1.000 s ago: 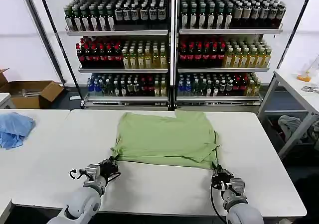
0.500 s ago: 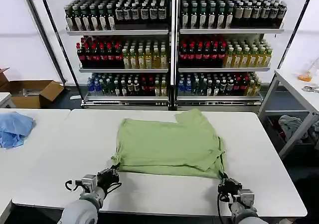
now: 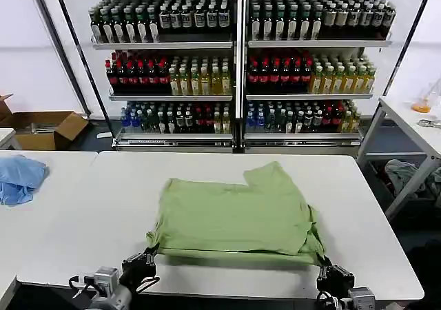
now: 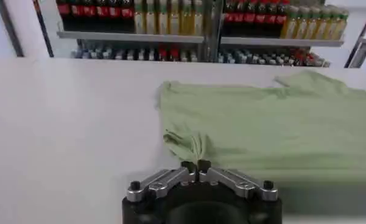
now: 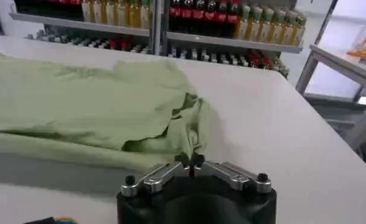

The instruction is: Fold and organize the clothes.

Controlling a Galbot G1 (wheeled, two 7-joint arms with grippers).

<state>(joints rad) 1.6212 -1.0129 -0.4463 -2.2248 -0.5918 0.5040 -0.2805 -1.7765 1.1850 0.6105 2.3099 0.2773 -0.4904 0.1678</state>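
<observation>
The head camera looks forward and down from high up, taking in the white table (image 3: 83, 207) with bottle shelves (image 3: 238, 69) at 12 o'clock. Each wrist camera sits low and close behind its own gripper, facing those shelves. All three views share the green shirt (image 3: 234, 217).
</observation>
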